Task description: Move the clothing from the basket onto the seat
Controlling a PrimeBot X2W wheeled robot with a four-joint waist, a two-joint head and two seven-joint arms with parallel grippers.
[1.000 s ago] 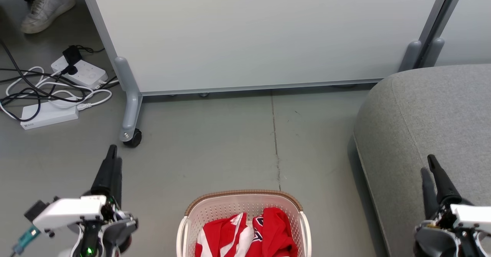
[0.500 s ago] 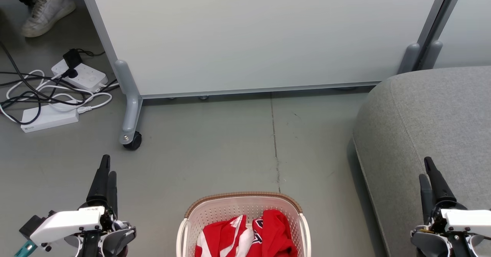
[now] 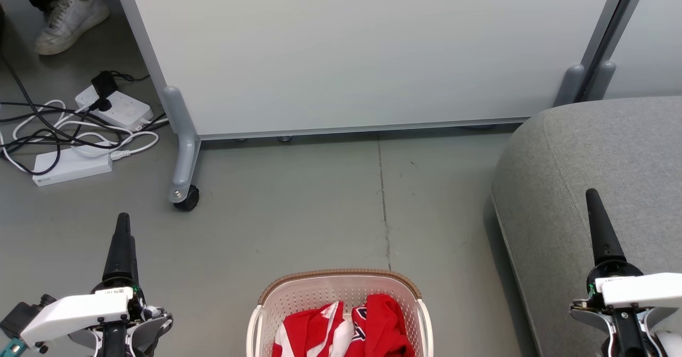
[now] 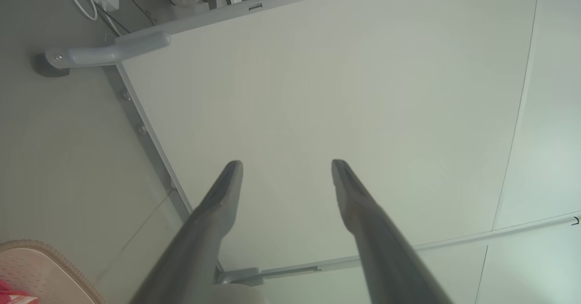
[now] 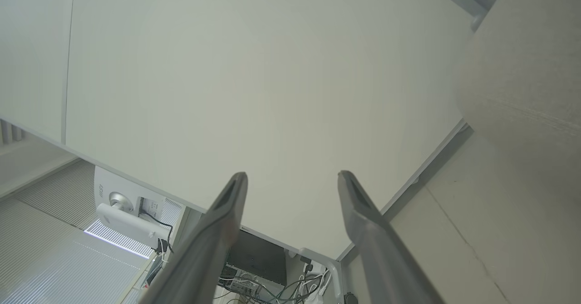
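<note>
Left gripper point(image 3: 123, 219), empty and spread apart, hangs at the near left; clothing point(image 3: 381, 325) lies in the basket point(image 3: 341, 274) at near centre; right gripper point(image 3: 591, 194), also spread and empty, shows against the seat point(image 3: 613, 144). A shallow pinch could spill clothing onto the floor point(image 3: 319, 202); a fingertip could snag the basket wall.

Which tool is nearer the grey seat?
The right tool: in the head view it shows against the seat, while the left tool is over the floor on the basket's other side.
</note>
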